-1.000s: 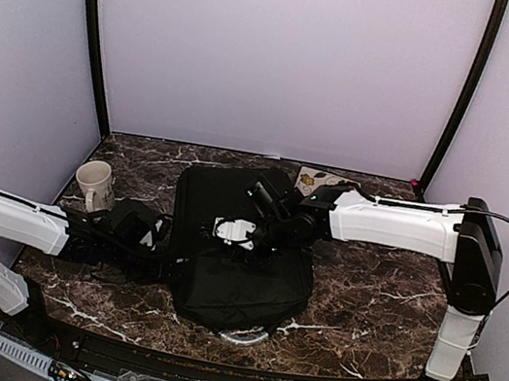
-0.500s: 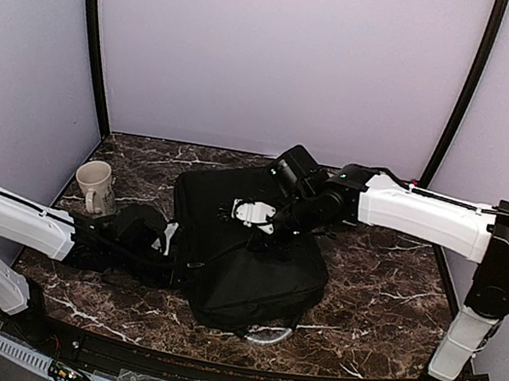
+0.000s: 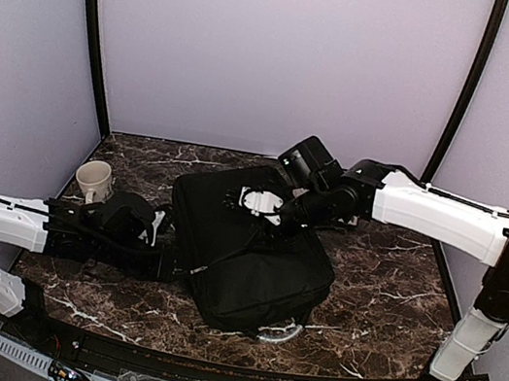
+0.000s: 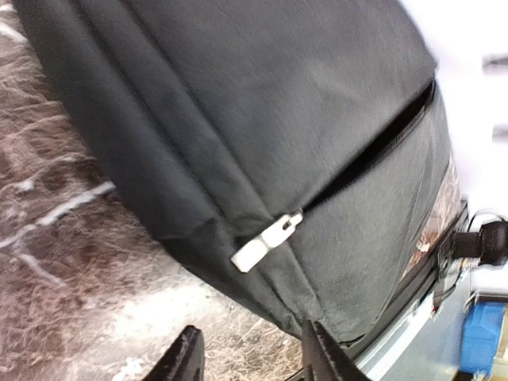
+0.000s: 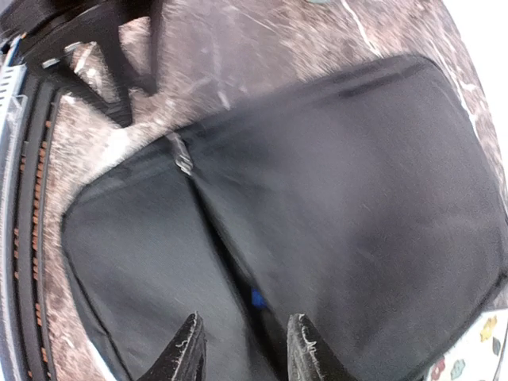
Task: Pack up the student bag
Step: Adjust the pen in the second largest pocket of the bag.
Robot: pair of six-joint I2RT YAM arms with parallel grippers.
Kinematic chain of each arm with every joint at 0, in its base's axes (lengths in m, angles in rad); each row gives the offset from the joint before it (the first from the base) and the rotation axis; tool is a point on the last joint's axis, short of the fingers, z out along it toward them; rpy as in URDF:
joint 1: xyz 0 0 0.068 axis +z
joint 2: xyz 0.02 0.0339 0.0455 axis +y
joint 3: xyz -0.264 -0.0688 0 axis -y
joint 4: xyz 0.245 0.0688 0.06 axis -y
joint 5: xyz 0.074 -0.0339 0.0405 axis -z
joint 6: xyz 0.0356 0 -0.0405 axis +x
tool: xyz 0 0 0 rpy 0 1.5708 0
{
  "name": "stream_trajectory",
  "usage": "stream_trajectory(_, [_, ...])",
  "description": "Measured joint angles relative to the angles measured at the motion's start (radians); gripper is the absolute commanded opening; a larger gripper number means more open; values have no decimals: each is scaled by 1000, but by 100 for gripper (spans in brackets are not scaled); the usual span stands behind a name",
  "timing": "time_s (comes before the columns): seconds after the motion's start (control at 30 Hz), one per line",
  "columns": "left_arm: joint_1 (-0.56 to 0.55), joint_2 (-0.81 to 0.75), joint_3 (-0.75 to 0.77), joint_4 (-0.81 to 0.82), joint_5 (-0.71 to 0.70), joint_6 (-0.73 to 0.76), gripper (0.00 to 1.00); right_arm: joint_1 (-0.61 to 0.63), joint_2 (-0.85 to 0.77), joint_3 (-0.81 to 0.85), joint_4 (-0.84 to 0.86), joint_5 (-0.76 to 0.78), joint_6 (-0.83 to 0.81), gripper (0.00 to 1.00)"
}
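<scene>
The student bag [image 3: 258, 255] is a large black fabric bag lying flat in the middle of the marble table. My left gripper [image 3: 158, 245] is at its left edge. In the left wrist view the left gripper [image 4: 252, 359] is open over bare marble, just short of the bag's corner [image 4: 262, 119] and its silver zipper pull [image 4: 266, 241]. My right gripper [image 3: 262, 202] hovers over the bag's far part. Seen from the right wrist, that gripper [image 5: 244, 353] is open above a dark zipper slit where a small blue spot [image 5: 256, 298] shows. It holds nothing.
A cream mug [image 3: 93, 182] stands at the left, behind my left arm. A light curved edge [image 3: 277, 333] pokes out under the bag's near corner. A white card with coloured stickers [image 5: 480, 349] lies beyond the bag's far corner. Purple walls close in three sides.
Both grippers went from shut to open. The right gripper rose and drew back toward the far wall. The bag shifted to the right and turned. The left arm pulled back to the left.
</scene>
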Motion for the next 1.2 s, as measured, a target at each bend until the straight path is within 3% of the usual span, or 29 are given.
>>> stream_trajectory(0.27, [168,-105,-84,59,-5,-20,58,161,82,40,39,58,33,39])
stream_trajectory(0.5, [268,18,-98,240,100,-27,59,254,206,126,80,177,95,44])
stream_trajectory(0.77, [277,222,-98,430,214,-60,36,298,289,155,96,282,77,48])
stream_trajectory(1.07, [282,256,-105,528,267,-80,1,326,338,164,98,372,35,45])
stream_trajectory(1.2, [282,244,-108,530,269,-75,0,326,338,163,111,407,29,44])
